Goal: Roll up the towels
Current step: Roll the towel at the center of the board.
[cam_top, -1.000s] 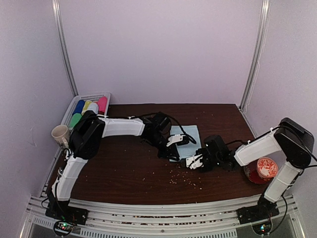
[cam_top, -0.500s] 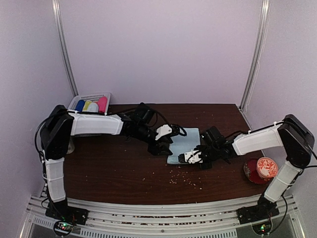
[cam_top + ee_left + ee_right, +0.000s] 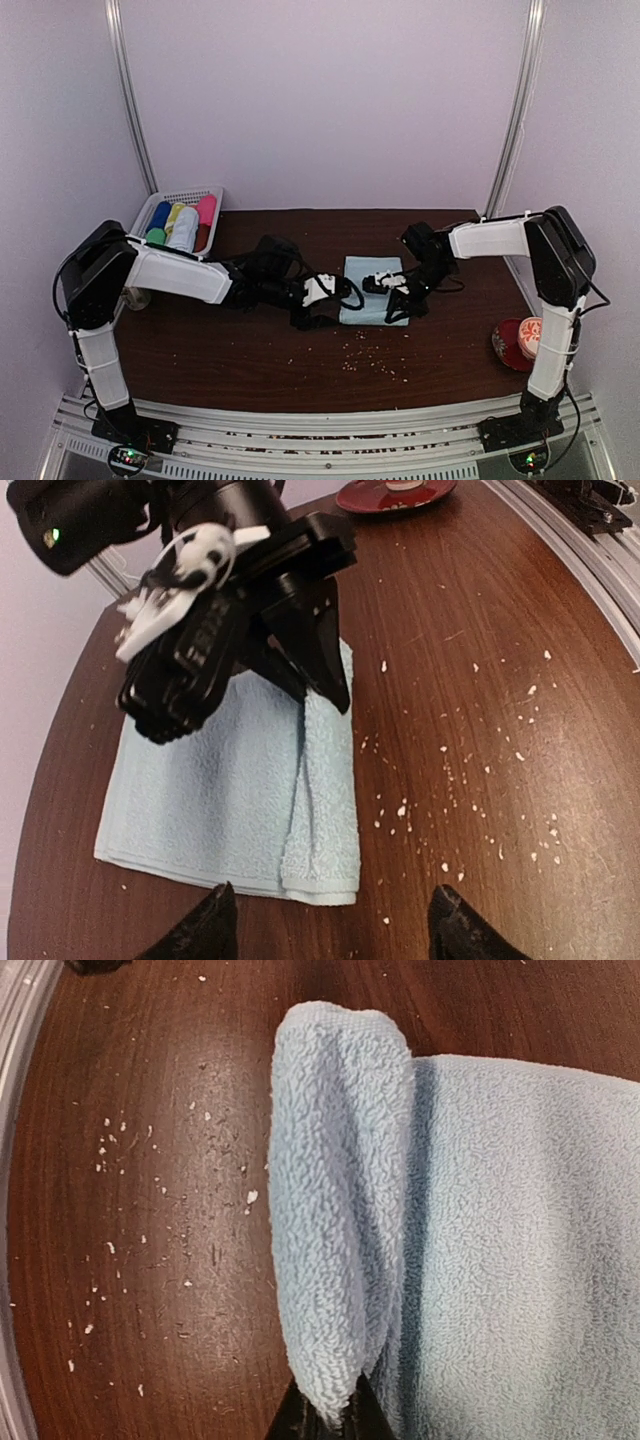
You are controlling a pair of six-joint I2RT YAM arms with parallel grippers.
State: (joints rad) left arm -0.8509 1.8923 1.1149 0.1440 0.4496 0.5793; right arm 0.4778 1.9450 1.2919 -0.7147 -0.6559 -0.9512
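1. Rolling is barely begun: the towel (image 3: 210,790) lies flat mid-surface (image 3: 250,350), with one long edge turned over into a single loose fold. Most of the cloth is unrolled.
2. The right gripper (image 3: 330,1415) is pinched shut on that fold at one end.
3. The left gripper (image 3: 335,925) has its fingers wide apart and holds nothing. It hovers just off the fold's other end.
4. Left to do, as I judge it: carry the roll across the whole towel.
5. Count, task things: one towel in view, two grippers. No second flat towel shows.
6. Count, surroundings:
   - One basket (image 3: 185,192) sits at the far left corner with about six rolls (image 3: 207,210). One roll is pale, and I cannot tell if it is a finished towel.
   - One red plate (image 3: 503,352) sits near the right edge.
   - Crumbs (image 3: 403,809) are scattered, too many to count.
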